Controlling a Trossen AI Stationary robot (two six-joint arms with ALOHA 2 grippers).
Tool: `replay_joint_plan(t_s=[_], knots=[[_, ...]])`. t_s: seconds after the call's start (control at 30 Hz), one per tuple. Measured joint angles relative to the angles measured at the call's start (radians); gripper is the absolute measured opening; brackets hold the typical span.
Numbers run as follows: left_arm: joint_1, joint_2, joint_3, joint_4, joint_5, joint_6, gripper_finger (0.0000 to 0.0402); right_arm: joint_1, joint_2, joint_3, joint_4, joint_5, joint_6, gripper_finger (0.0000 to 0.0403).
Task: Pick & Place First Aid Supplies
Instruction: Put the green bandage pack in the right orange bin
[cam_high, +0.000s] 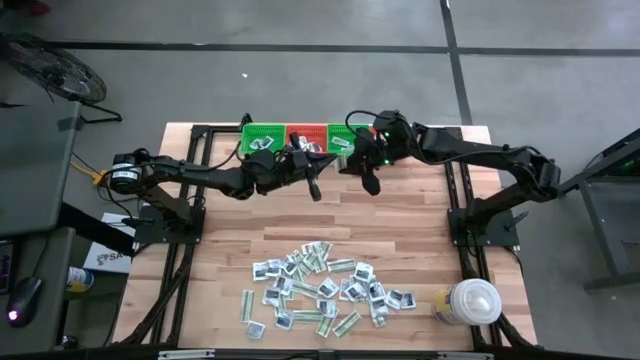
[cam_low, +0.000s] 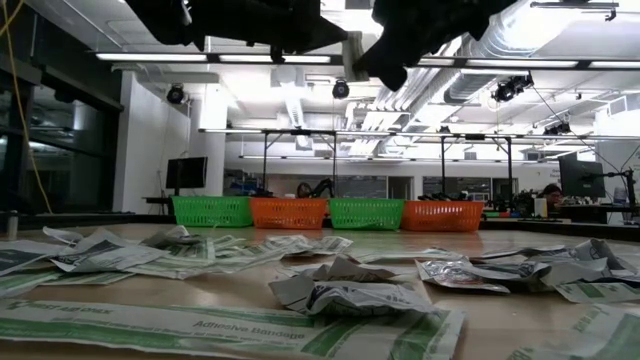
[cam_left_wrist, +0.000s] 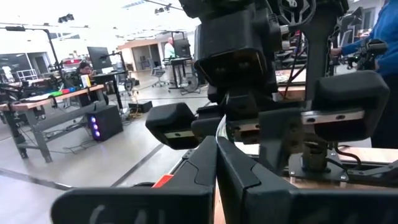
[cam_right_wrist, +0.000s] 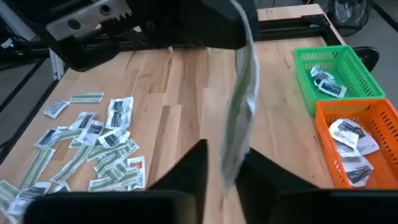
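The first aid supplies lie as a loose pile of flat packets (cam_high: 322, 290) near the table's front edge. One narrow pale-green strip packet (cam_right_wrist: 242, 106) hangs upright in the air above the far middle of the table. My left gripper (cam_left_wrist: 216, 143) is shut on it from the left side. My right gripper (cam_right_wrist: 222, 163) faces the left one, and its fingers stand close on either side of the strip's lower end (cam_right_wrist: 229, 171) with a thin gap showing. In the high view the two grippers meet in front of the baskets (cam_high: 335, 158). My left gripper pinches the strip's upper end (cam_right_wrist: 239, 34) between its two shut fingers; in its own wrist view only the thin edge (cam_left_wrist: 219, 127) shows between the fingertips. The strip hangs down from the hold, lifted clear of the table. My right gripper: whether its fingers touch the strip, I cannot tell.
A row of green and orange baskets (cam_high: 262, 136) stands along the far edge; a green one (cam_right_wrist: 339, 68) and an orange one (cam_right_wrist: 360, 134) hold a few packets. A white round lidded container (cam_high: 470, 302) stands at the near right corner. Bare wood lies between pile and baskets.
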Motion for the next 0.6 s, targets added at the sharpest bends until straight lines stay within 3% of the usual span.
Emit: replay_joint_plan(t_s=[0.13,0.5,0.6], knots=[[0.000,0.000,0.000,0.000,0.000,0.000,0.0000,-0.009,0.000,0.000,0.007,0.001,-0.002,0.0006],[0.000,0.000,0.000,-0.013,-0.004,0.018,0.0002,-0.008,0.000,0.000,0.012,0.043,0.019,0.0001],[0.000,0.000,0.000,-0.016,-0.005,0.051,0.0019,-0.008,0.000,0.000,0.009,0.050,0.024,0.0001]])
